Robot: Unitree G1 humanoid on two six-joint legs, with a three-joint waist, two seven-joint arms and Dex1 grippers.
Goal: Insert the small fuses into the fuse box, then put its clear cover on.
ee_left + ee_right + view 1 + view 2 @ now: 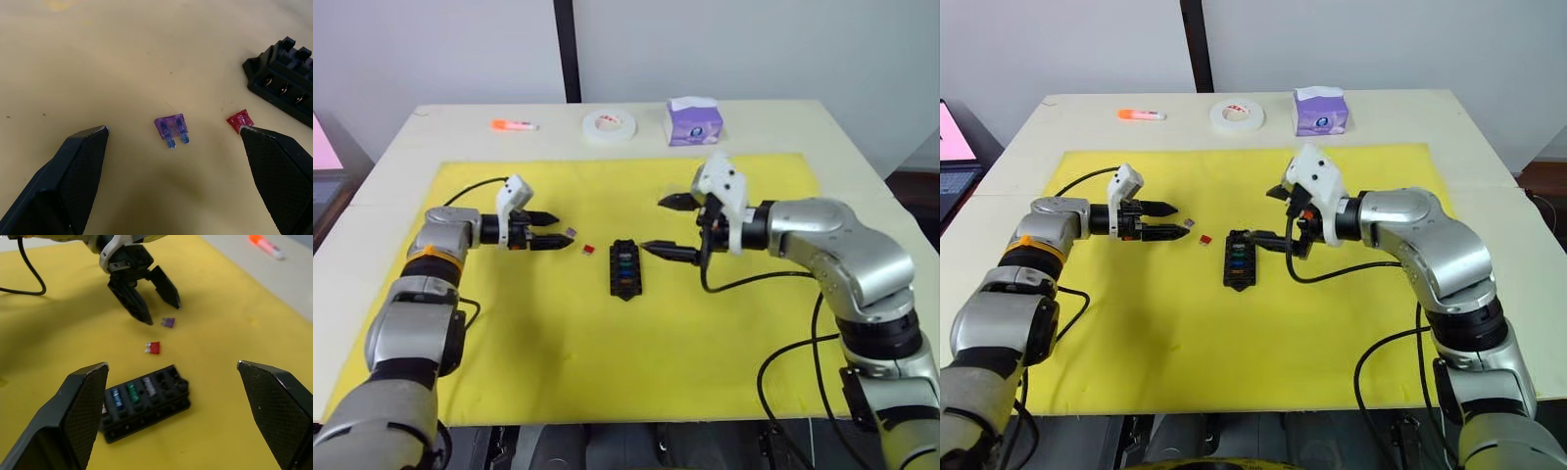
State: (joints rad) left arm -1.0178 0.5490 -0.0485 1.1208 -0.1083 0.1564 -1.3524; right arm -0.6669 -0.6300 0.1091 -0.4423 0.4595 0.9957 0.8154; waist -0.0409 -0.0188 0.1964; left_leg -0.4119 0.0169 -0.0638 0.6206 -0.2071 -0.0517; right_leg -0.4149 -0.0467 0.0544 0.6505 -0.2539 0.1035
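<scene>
I see black fuse box (626,267) in middle of yellow mat (558,343), far from mat edges. Some fuses already in slots; slots nearest loose fuses empty. Purple fuse (172,129) and red fuse (240,119) lie flat on mat, just left of box. Left gripper (546,228) wide open, holds nothing, purple fuse between tips. Right gripper (667,227) wide open, empty, beside box. Bare mat all around fuses. Tape roll (610,126), tissue box (693,120), orange marker (513,124) far back on table.
</scene>
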